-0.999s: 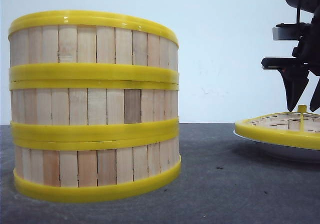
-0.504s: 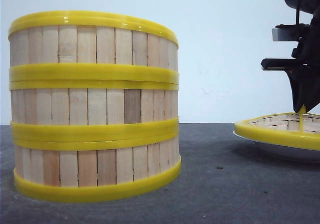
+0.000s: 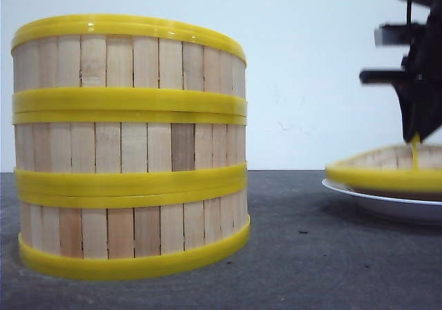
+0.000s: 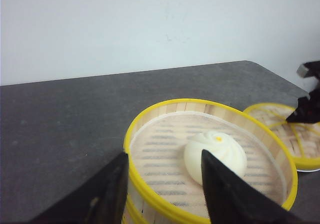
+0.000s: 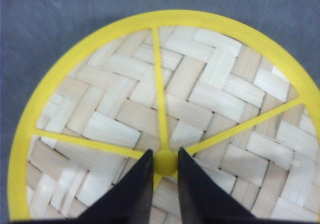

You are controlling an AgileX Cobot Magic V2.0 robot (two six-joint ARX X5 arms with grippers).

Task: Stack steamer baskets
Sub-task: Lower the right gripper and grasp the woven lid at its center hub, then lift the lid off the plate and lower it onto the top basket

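Three steamer baskets (image 3: 131, 148) stand stacked in one column at the left of the front view. The top basket (image 4: 131, 144) is uncovered and holds a white bun (image 4: 216, 151). My left gripper (image 4: 163, 154) hangs open just above that basket's near rim, one finger outside the wall and one over the inside, holding nothing. At the right, the woven lid (image 3: 383, 175) hangs slightly above the white plate (image 3: 387, 203). My right gripper (image 5: 165, 156) is shut on the lid's yellow knob (image 5: 165, 162).
The dark grey table (image 3: 297, 255) lies between the stack and the plate. A pale wall stands behind it. In the left wrist view the lid (image 4: 280, 119) and my right gripper (image 4: 307, 109) lie just beyond the stack, near the table's right edge.
My right gripper's fingers, open beside the knob a second ago, have shut on it. The lid has risen a little off the plate. The stack has not moved.
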